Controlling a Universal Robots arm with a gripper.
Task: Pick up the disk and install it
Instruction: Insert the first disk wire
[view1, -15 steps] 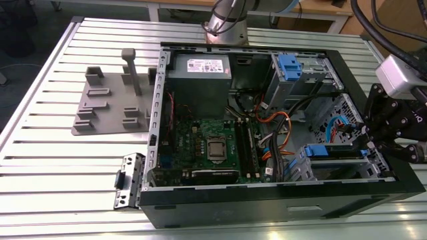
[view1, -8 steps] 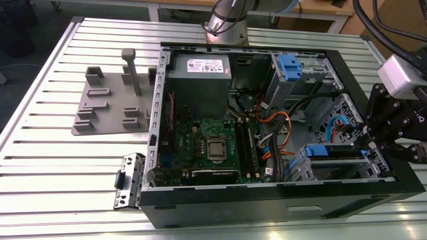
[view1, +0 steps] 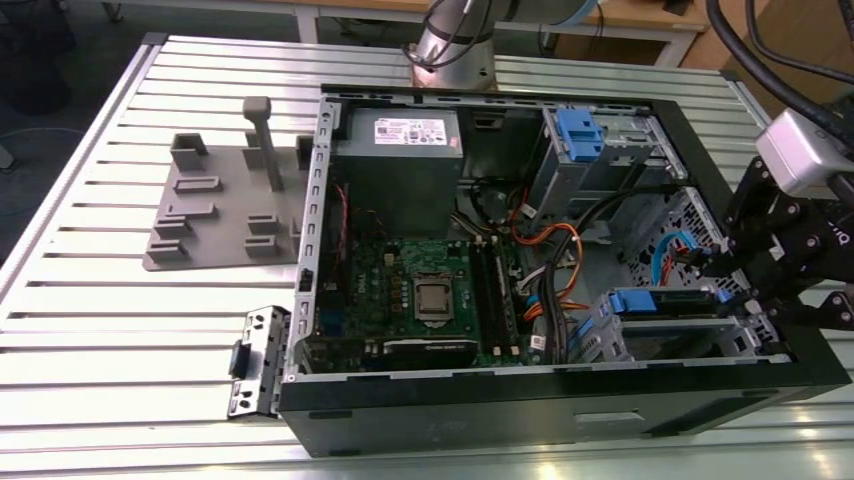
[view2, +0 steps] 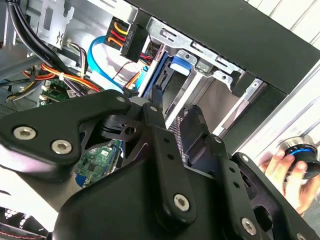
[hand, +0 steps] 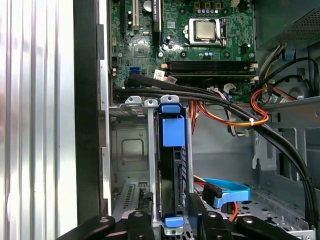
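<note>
Sitting edge-up in the metal drive cage (hand: 135, 150), the disk (hand: 172, 165) with its blue carrier is slotted inside the open computer case (view1: 534, 420), at the exterior view's right. The gripper (hand: 172, 220) hangs just above it, fingers (hand: 142, 217) spread either side of the carrier's edge, not clamped. Black, orange and yellow cables (hand: 225, 107) cross close beside the cage, between it and the motherboard (hand: 170, 40). A blue data cable (hand: 225, 192) lies nearby. A person's hand (view2: 287, 172) rests outside the case.

Gripper (view2: 187, 130): matte black linkage arms, rounded plates, silver screw heads. Arm (view1: 451, 35): silver-grey cylindrical column. Black cables (view1: 774, 60); grey camera housing (view1: 805, 150).
</note>
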